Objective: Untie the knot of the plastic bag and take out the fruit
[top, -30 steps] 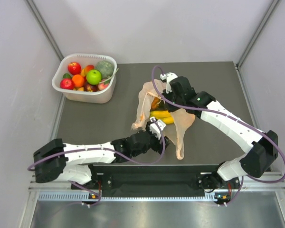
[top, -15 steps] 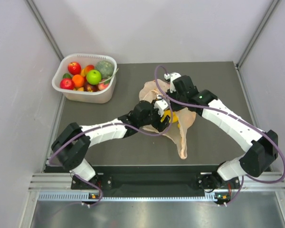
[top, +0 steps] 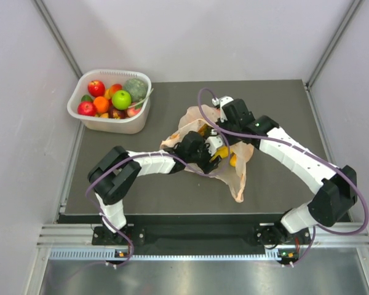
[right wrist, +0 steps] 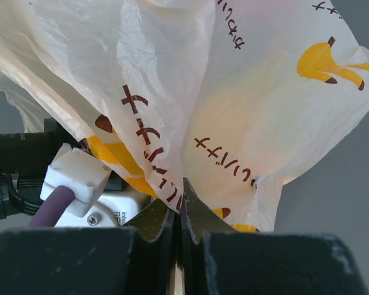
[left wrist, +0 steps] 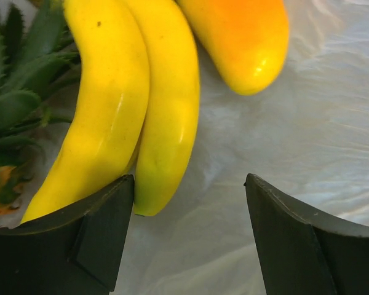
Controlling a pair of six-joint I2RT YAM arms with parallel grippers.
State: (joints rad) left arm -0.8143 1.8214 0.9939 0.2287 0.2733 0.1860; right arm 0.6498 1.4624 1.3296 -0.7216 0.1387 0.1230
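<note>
The peach-orange plastic bag (top: 237, 175) lies open in the middle of the table, and no knot shows. My right gripper (top: 216, 128) is shut on a fold of the bag's film (right wrist: 234, 110), pinched between the jaws (right wrist: 181, 196), and holds it up. My left gripper (top: 214, 150) is open inside the bag's mouth. In the left wrist view, the gripper (left wrist: 189, 203) has two yellow bananas (left wrist: 129, 92) just ahead. One banana tip is beside the left finger (left wrist: 80, 239). A yellow-orange mango (left wrist: 240, 37) and the pineapple's green crown (left wrist: 18, 104) lie beyond.
A white tub (top: 107, 126) stands at the back left with several fruits in it, among them a green apple (top: 121, 99) and a grey-green melon (top: 135, 86). The left arm stretches across the table's middle. The left wrist's white camera housing (right wrist: 80, 178) shows under the lifted film.
My left arm has reached lower into the bag's mouth. My right gripper has kept its hold on the film, almost in place.
</note>
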